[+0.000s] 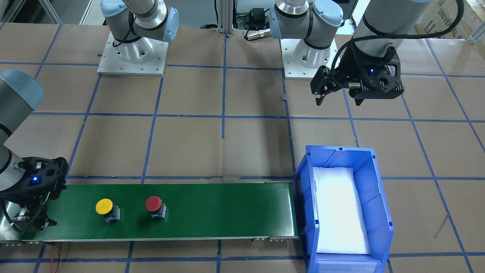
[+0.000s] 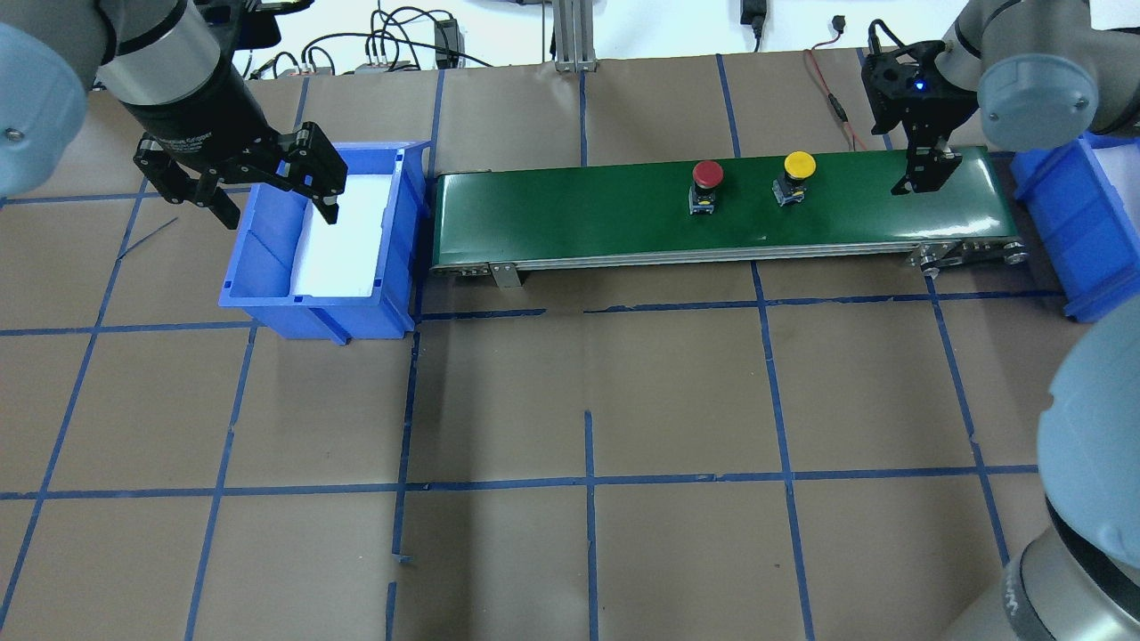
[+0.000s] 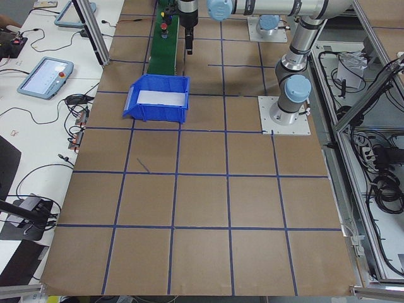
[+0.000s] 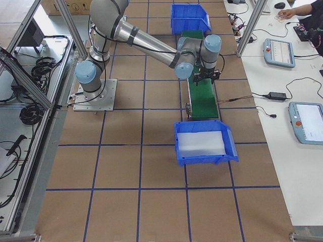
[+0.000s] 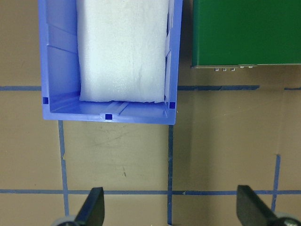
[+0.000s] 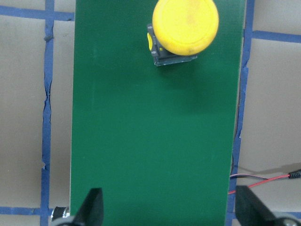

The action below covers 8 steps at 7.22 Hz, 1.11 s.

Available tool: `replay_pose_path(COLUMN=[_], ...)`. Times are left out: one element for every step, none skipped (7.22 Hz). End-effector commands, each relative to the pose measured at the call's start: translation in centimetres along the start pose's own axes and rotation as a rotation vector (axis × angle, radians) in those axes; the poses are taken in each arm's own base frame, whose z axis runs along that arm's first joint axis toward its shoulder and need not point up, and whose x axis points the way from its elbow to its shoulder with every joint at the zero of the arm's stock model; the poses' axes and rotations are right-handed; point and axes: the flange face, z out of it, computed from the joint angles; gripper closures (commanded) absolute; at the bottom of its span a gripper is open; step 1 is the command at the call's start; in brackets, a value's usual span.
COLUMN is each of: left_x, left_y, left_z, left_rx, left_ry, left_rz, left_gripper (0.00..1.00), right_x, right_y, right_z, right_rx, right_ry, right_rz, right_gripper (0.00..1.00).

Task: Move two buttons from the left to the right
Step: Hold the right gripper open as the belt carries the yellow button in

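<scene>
The yellow button and the red button stand upright on the green conveyor belt, toward its right end. In the front view the yellow button is left of the red button. My right gripper is open and empty over the belt's right end, a short way from the yellow button, which lies ahead of it in the right wrist view. My left gripper is open and empty, above the table just off the near end of the blue bin at the belt's left end.
The blue bin has a white foam pad inside. A second blue bin sits beyond the belt's right end. The brown table has a blue tape grid. A red wire lies beside the belt.
</scene>
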Motion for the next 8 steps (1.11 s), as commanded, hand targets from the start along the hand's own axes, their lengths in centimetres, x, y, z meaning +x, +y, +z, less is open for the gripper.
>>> replay_pose_path(left_x=[0.0,0.0,0.0,0.0,0.0,0.0,0.0,0.0], left_y=[0.0,0.0,0.0,0.0,-0.1,0.0,0.0,0.0], left_z=[-0.1,-0.1,-0.1,-0.1,-0.1,-0.1,0.0,-0.1], left_rx=[0.001,0.003,0.003,0.003,0.001,0.003,0.000,0.003], left_ry=[0.000,0.000,0.000,0.000,0.000,0.000,0.000,0.000], left_rz=[-0.001,-0.001,-0.001,-0.001,-0.001,-0.001,-0.001,-0.001], left_gripper=[0.00,0.00,0.00,0.00,0.00,0.00,0.00,0.00], right_x=[0.0,-0.1,-0.3,-0.3,-0.3,-0.4,-1.0,-1.1], right_y=[0.0,0.0,-0.1,-0.1,-0.1,-0.1,-0.2,-0.2], right_z=[0.6,0.7,0.9,1.1,1.0,1.2,2.2,2.1], right_rx=[0.006,0.009,0.010,0.012,0.010,0.011,0.017,0.017], right_ry=[-0.007,-0.009,-0.014,-0.018,-0.017,-0.020,-0.042,-0.042], right_rz=[0.005,0.006,0.006,0.006,0.006,0.006,0.007,0.007], right_gripper=[0.00,0.00,0.00,0.00,0.00,0.00,0.00,0.00])
